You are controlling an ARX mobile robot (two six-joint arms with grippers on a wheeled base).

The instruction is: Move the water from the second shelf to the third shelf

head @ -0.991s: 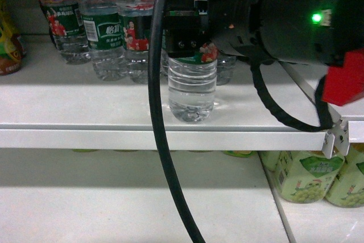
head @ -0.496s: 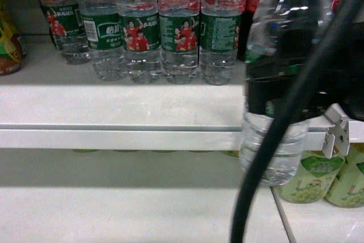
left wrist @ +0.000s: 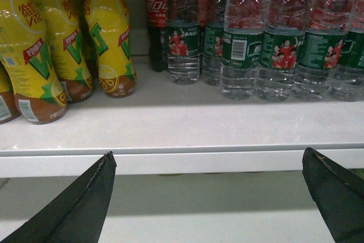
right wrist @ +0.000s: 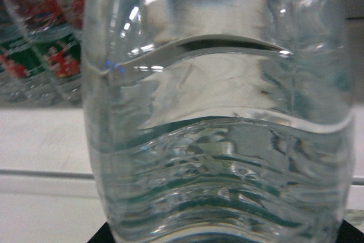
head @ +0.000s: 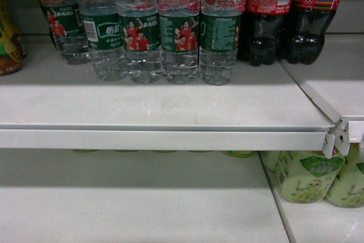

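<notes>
water (right wrist: pixel 216 140) fills right wrist view.

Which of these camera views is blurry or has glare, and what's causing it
Right wrist view: the water bottle fills the frame at very close range, soft and distorted through its curved plastic, with bright glare streaks near the top. Head view: fairly sharp, the lower shelf partly shadowed. Left wrist view: clear, though the left gripper fingers are dark silhouettes.

A shop aisle, by the look of it: white metal shelves (head: pixel 170 138) carry tidy rows of identical clear green-labelled water bottles (head: pixel 179 27) and dark red-labelled cola bottles (head: pixel 267 15). Yellow lemon-drink bottles (left wrist: pixel 111 44) and pale green grape-drink bottles (head: pixel 304 177) stand grouped by kind too.
</notes>
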